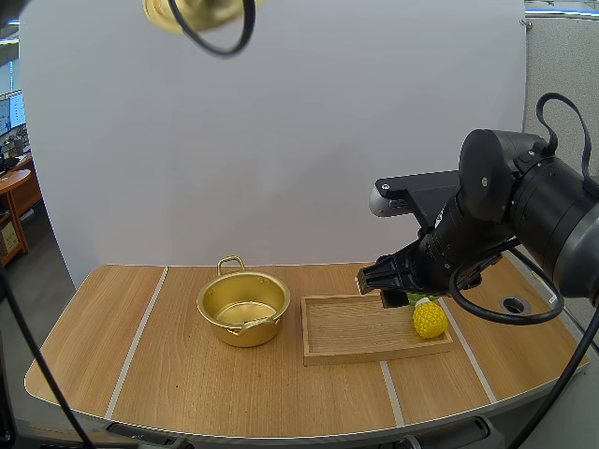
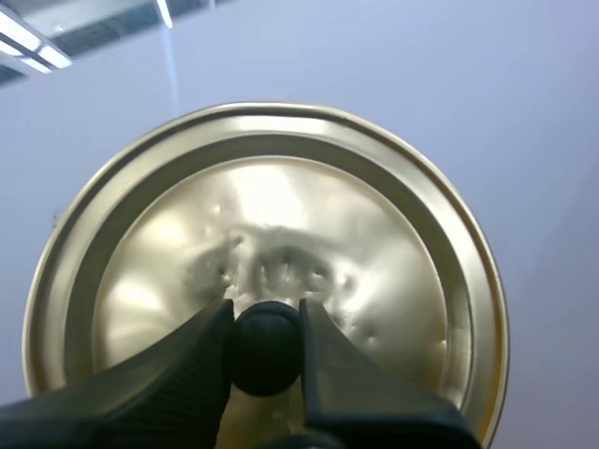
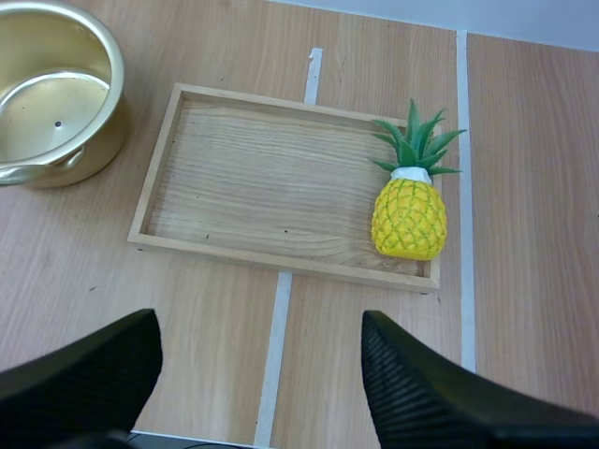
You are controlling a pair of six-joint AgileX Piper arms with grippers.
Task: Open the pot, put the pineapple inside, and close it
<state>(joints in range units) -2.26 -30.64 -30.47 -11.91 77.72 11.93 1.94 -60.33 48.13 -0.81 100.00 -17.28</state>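
Note:
A golden pot [image 1: 243, 309] stands uncovered on the table left of centre, also seen past the tray's far end [image 3: 51, 94]. Its golden lid [image 2: 271, 253] hangs high above the table [image 1: 192, 11], my left gripper [image 2: 265, 346] shut on the black knob [image 2: 266, 341]. A small yellow pineapple [image 1: 430, 318] with green leaves lies at the right end of the wooden tray [image 1: 360, 329]; it rests in the tray's corner [image 3: 409, 210]. My right gripper [image 1: 374, 278] hovers open above the tray's back edge, its fingers [image 3: 430, 393] wide apart over the table short of the tray [image 3: 281, 192].
Pale tape lines [image 1: 136, 341] cross the wooden tabletop. A round hole [image 1: 513, 304] sits in the table at the far right. Bare wood lies between pot and front edge.

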